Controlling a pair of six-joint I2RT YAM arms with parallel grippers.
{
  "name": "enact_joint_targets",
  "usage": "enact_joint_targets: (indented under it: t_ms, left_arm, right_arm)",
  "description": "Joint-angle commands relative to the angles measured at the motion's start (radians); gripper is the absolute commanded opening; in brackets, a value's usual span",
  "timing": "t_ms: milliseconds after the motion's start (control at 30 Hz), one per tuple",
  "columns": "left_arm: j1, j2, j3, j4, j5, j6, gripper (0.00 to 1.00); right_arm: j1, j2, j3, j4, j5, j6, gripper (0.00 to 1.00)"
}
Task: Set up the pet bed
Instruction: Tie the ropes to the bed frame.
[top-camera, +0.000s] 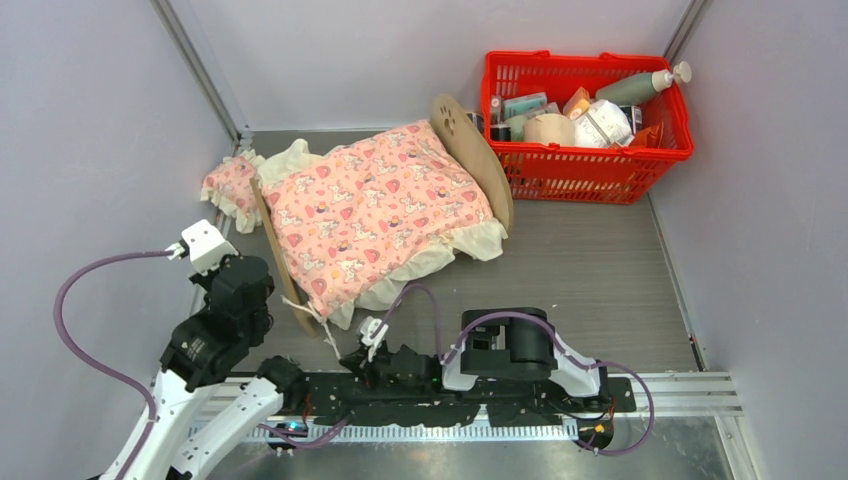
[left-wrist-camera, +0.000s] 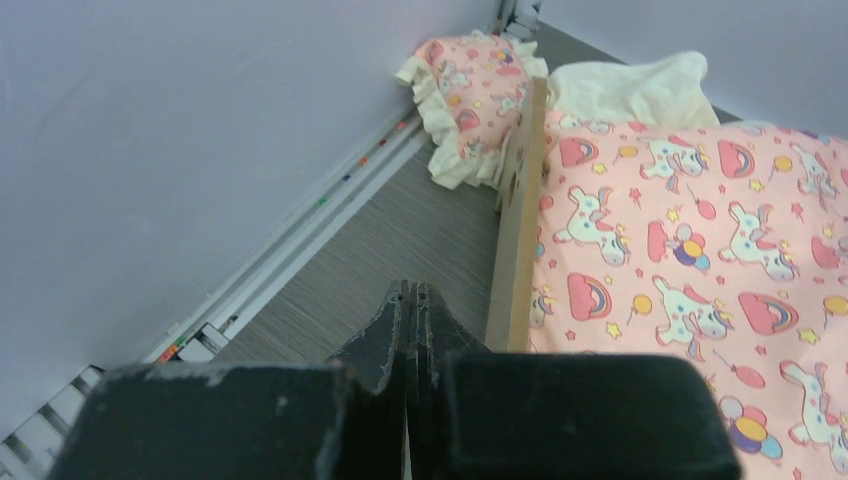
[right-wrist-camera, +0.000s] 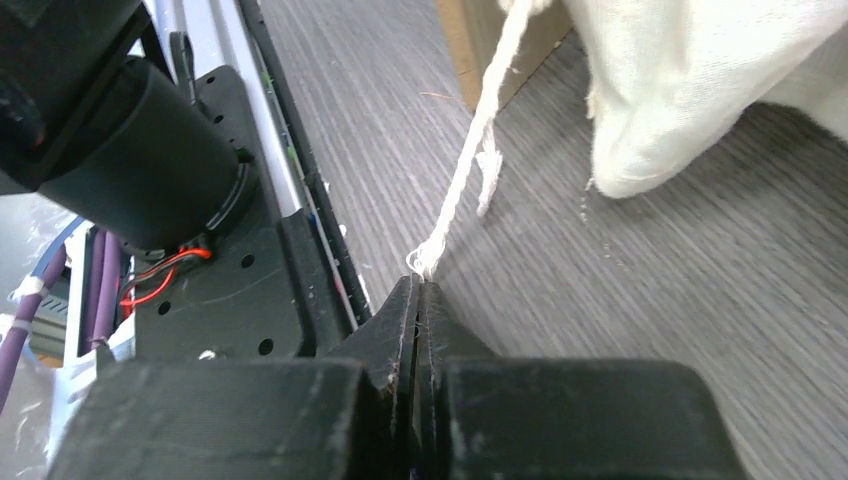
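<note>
The pet bed is a plywood frame with an arched paw-print headboard (top-camera: 472, 150) and a footboard (top-camera: 277, 252). A pink patterned blanket (top-camera: 375, 210) with cream frills covers it and hides the mattress. The small pink pillow (top-camera: 230, 186) lies on the floor outside the footboard, and it also shows in the left wrist view (left-wrist-camera: 475, 85). My left gripper (top-camera: 248, 268) is shut and empty, hovering beside the footboard (left-wrist-camera: 515, 240). My right gripper (right-wrist-camera: 418, 285) is shut low by the arm bases. The frayed end of a cream string (right-wrist-camera: 460, 190) from the bed rests at its tips; I cannot tell whether it is pinched.
A red basket (top-camera: 560, 170) full of bottles and packets stands at the back right, touching the headboard. Grey walls close in on the left, back and right. The black base rail (top-camera: 470, 395) runs along the near edge.
</note>
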Motion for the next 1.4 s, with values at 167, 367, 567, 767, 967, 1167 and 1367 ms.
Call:
enact_joint_targets:
  t_ms: [167, 367, 567, 767, 967, 1167, 1367]
  left_arm:
    - [0.006, 0.068, 0.030, 0.167, -0.076, 0.120, 0.00]
    - [0.006, -0.030, -0.078, -0.092, 0.191, -0.318, 0.38]
    - [0.026, -0.153, -0.156, -0.174, 0.364, -0.564, 0.48]
    - [0.026, -0.146, -0.186, -0.295, 0.535, -0.874, 0.50]
    - [0.026, -0.101, -0.199, -0.344, 0.641, -0.993, 0.43]
    - [0.025, -0.109, -0.214, -0.354, 0.671, -1.020, 0.31]
    - [0.026, -0.149, -0.202, -0.374, 0.649, -1.031, 0.00]
  right_arm:
    - [0.013, -0.048, 0.066, -0.016, -0.013, -0.100, 0.05]
    - [0.013, -0.029, 0.067, 0.011, -0.006, -0.077, 0.05]
    - [0.013, -0.028, 0.064, 0.037, -0.008, -0.070, 0.05]
    - [0.013, -0.031, 0.051, 0.051, 0.000, -0.070, 0.05]
    - [0.012, -0.041, 0.037, 0.059, 0.004, -0.072, 0.05]
    - [0.013, -0.045, 0.029, 0.069, 0.008, -0.073, 0.05]
    - [0.013, -0.035, 0.039, 0.064, 0.010, -0.070, 0.05]
